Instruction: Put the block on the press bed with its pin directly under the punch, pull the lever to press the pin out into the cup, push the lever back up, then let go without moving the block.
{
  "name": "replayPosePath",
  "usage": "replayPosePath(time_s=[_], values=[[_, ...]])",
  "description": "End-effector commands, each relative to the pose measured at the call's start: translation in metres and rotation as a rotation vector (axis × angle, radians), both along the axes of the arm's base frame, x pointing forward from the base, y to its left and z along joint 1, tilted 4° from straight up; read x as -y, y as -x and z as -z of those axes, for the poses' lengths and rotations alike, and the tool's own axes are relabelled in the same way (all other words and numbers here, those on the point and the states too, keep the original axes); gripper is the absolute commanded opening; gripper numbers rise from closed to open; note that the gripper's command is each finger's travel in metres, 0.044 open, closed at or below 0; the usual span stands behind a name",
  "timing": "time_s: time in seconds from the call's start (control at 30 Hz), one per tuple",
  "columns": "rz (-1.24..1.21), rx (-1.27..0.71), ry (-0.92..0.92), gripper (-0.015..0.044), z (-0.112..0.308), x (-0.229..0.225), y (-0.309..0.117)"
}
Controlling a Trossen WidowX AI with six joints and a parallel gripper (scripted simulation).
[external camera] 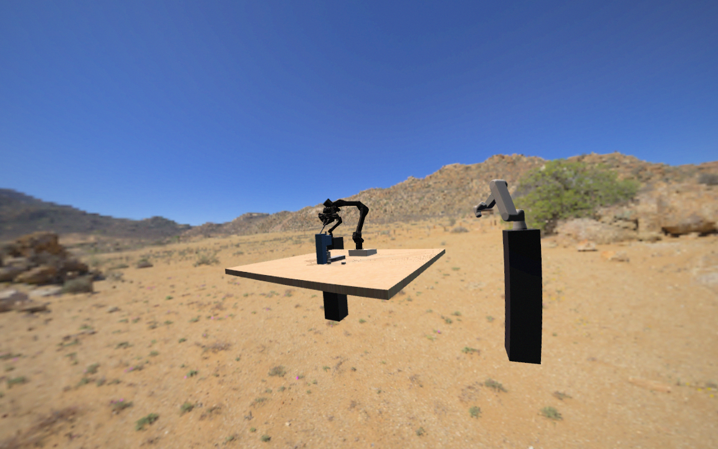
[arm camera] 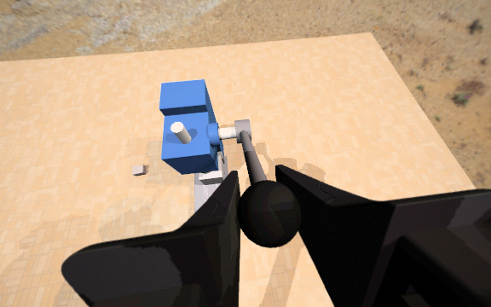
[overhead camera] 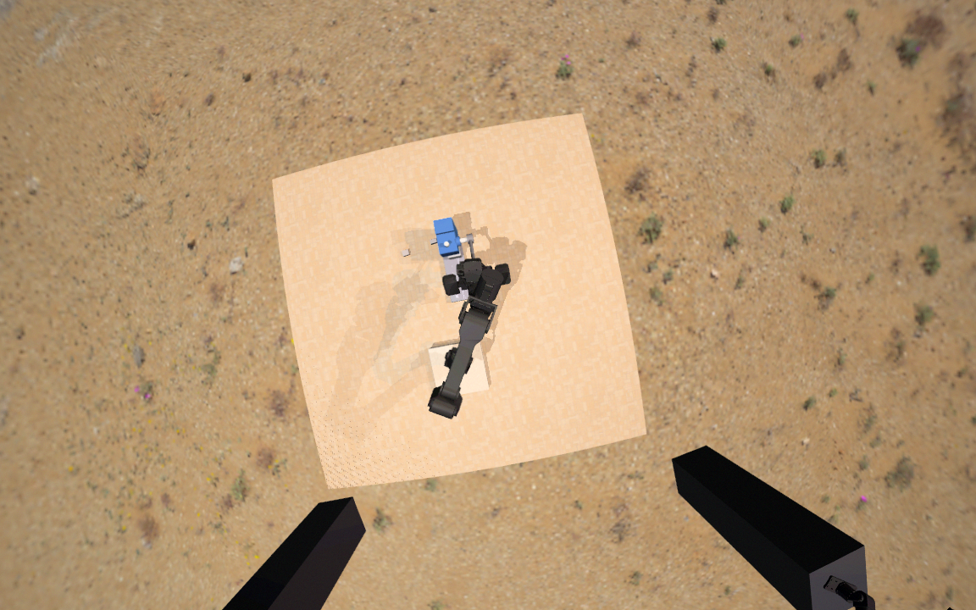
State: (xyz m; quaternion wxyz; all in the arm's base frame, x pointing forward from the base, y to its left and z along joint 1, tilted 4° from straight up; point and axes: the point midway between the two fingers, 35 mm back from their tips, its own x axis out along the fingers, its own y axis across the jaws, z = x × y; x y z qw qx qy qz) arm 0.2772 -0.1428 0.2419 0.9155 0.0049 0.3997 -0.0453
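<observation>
The blue press (overhead camera: 444,225) (external camera: 321,248) (arm camera: 183,95) stands on the table, with a pale rod (arm camera: 181,134) sticking up from its head. My gripper (arm camera: 257,173) is shut on the round black knob (arm camera: 269,213) of the lever (arm camera: 251,159), above and to the right of the bed. The lever slopes up from its hub towards me. A pale block (arm camera: 211,176) shows on the grey press bed (arm camera: 203,198), just in front of the head and partly hidden by it. The punch tip, the pin and the cup are hidden, so I cannot tell their alignment.
A small pinkish cube (overhead camera: 405,252) (arm camera: 139,170) lies on the table (overhead camera: 552,303) (external camera: 289,273) (arm camera: 335,85), left of the press in the wrist view. My arm's pale base plate (overhead camera: 473,379) (external camera: 363,252) is behind the gripper. Another arm (external camera: 503,201) stands on a separate black pillar.
</observation>
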Motion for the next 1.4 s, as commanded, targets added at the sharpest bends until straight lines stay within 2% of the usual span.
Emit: replayPosePath(time_s=[0.0, 1.37], values=[[0.006, -0.019, -0.005, 0.0, 0.006, 0.0, 0.006], [0.006, -0.02, -0.005, 0.0, 0.02, -0.001, 0.018]])
